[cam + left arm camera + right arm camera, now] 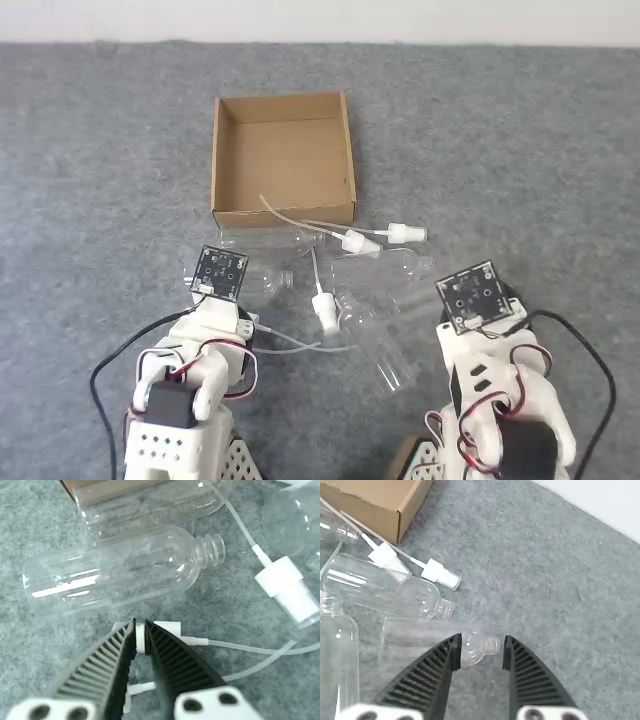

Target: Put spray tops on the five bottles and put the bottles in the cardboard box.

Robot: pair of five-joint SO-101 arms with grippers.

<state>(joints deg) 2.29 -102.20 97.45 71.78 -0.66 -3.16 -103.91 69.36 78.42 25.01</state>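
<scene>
Several clear plastic bottles lie on their sides on the grey carpet in front of the open cardboard box (283, 155). My left gripper (139, 627) is shut just above a white spray top (141, 636) whose thin tube trails away over the carpet. Just beyond it lies an uncapped bottle (125, 570). My right gripper (480, 647) is open, its fingers still above the neck of another lying bottle (427, 642). Two loose spray tops (385, 555) (442, 575) rest near the box corner (375, 505). A third top (325, 310) lies among the bottles.
The box interior holds nothing. Thin tubes from the spray tops cross the bottle pile (370, 300). The two arms (190, 390) (500, 400) stand at the near edge, with bare carpet to both sides and beyond the box.
</scene>
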